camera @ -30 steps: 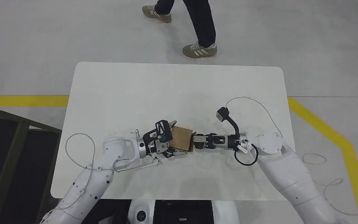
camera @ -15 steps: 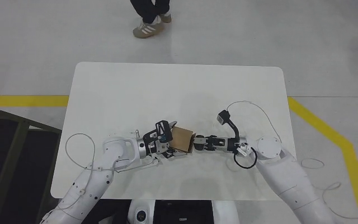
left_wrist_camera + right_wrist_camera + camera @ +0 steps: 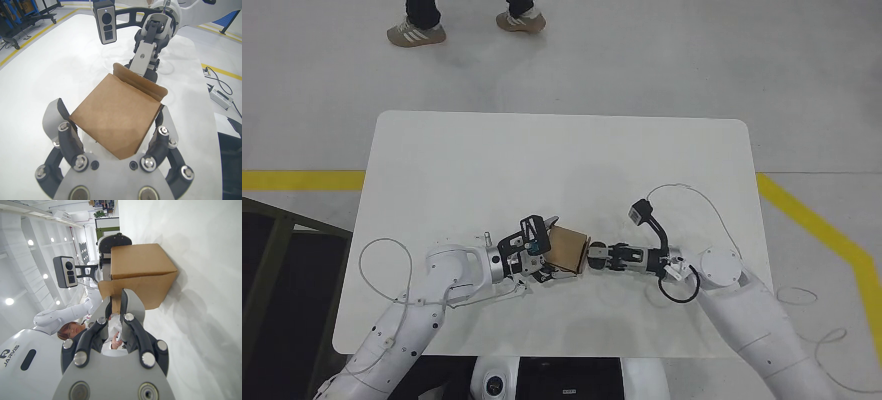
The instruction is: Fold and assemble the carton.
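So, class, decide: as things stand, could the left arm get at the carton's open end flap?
Probably not. The left gripper is open around the carton at the end away from the flap, and the right gripper is at that flap. It would have to move first.

left fingers (image 3: 50, 113) wide; not gripping | right fingers (image 3: 134, 304) narrow; not pinching

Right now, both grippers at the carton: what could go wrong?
1. The right gripper is at the flap but does not hold it; a pull may slip off.
2. The left gripper is open around the carton; the carton may twist.
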Controlling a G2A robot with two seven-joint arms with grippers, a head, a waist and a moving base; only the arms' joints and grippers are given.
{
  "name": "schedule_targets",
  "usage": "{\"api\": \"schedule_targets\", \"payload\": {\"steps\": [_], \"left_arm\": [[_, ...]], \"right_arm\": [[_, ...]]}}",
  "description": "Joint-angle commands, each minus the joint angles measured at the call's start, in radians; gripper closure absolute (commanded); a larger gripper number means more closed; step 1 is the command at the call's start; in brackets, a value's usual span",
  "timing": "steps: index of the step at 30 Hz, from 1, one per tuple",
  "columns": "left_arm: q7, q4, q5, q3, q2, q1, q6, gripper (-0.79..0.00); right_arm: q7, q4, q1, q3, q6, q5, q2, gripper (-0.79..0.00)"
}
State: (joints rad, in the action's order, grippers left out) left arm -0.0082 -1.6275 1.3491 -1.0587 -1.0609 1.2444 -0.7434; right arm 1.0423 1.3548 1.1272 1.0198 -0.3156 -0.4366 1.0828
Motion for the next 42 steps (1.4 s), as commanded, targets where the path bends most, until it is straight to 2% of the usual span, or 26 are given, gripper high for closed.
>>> {"api": "schedule_targets", "payload": {"steps": [1,6,19,42], "left_arm": [[0.0,0.0,0.0,0.0,0.0,0.0,0.0,-0.785],[0.0,0.0,0.0,-0.002,0.0,0.001,0.001,-0.785],[0.0,0.0,-0.003,0.0,-0.001,0.001,-0.003,-0.785],[-0.002,0.001,-0.004,0.001,-0.002,-0.001,0.0,-0.785]], "right_arm": [[0.001,0.0,-0.001,-0.001,0.001,0.004,0.0,-0.126],[0.006,-0.003,-0.001,0.002,0.003,0.013,0.0,-0.175],[0.039,0.003,-0.003,0.007,0.02,0.054,-0.003,-0.203],[0.073,-0.003,-0.06,-0.013,0.039,0.15,-0.001,-0.166]]}}
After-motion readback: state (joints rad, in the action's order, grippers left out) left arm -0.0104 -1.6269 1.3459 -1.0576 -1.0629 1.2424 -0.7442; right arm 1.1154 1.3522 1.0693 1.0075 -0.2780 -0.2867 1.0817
